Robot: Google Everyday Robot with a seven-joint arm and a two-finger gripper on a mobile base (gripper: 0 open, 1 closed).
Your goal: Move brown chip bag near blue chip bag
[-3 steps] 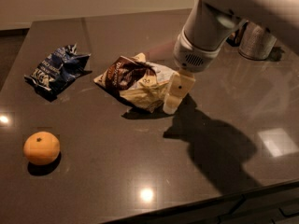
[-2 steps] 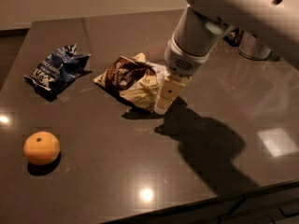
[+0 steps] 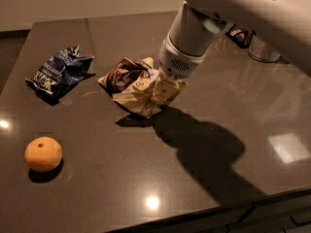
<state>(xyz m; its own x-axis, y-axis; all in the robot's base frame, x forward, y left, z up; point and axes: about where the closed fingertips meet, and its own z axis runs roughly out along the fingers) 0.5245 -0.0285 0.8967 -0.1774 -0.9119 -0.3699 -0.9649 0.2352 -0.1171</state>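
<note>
The brown chip bag, cream-tan foil with a dark brown panel, lies crumpled in the middle of the dark table. The blue chip bag, small and navy with white lettering, lies to its left, apart from it. My gripper comes down from the upper right on the white arm and sits over the right edge of the brown bag, its cream fingers touching or just above the foil.
An orange sits near the table's front left. A metal can stands at the back right, partly behind the arm. The table's front edge runs along the bottom right.
My gripper has moved left and slightly down, from beside the brown bag's right edge to over that edge. The brown bag has crumpled further; the blue bag and orange have not moved.
</note>
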